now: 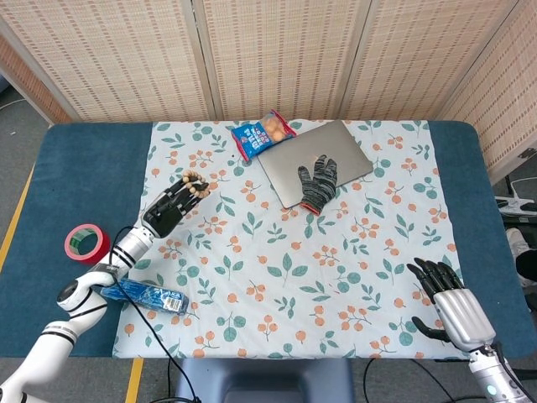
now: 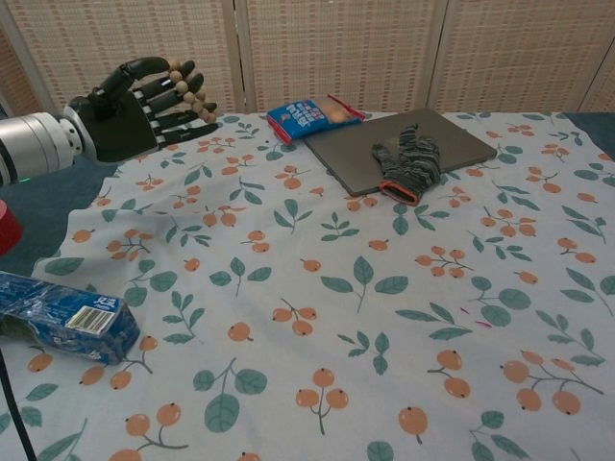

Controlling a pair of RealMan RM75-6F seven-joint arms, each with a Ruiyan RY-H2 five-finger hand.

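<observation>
- The left hand [image 1: 174,204] hangs above the flowered cloth [image 1: 285,277] toward 9 o'clock in the head view, raised off the surface in the chest view [image 2: 135,101].
- Its fingers [image 2: 178,86] are spread and only lightly bent, with a string of wooden beads held on them; the black tips point toward 2 o'clock.
- Nearest to this hand, at 2 o'clock from it, lies a blue snack bag [image 1: 263,134] by the cloth's far edge; hand and bag are well apart.
- Just beside the bag, at its 4 o'clock, a closed grey laptop [image 1: 336,147] lies flat, and a knitted grey glove [image 1: 318,180] lies across the laptop's near edge, its red-trimmed cuff hanging over onto the cloth.
- At 8 o'clock from the left hand, a red roll of tape [image 1: 86,243] lies on the bare blue surface [image 1: 92,168], off the cloth.
- At 6 o'clock from the left hand, a blue wrapped packet [image 1: 147,295] lies across the cloth's left edge, close under the white forearm.
- The right hand [image 1: 449,298] shows only in the head view, at 4 o'clock, over the near right corner of the surface.
- Its fingers [image 1: 432,273] are apart and slightly curled, holding nothing and touching no object; it is well apart from the laptop and glove.
</observation>
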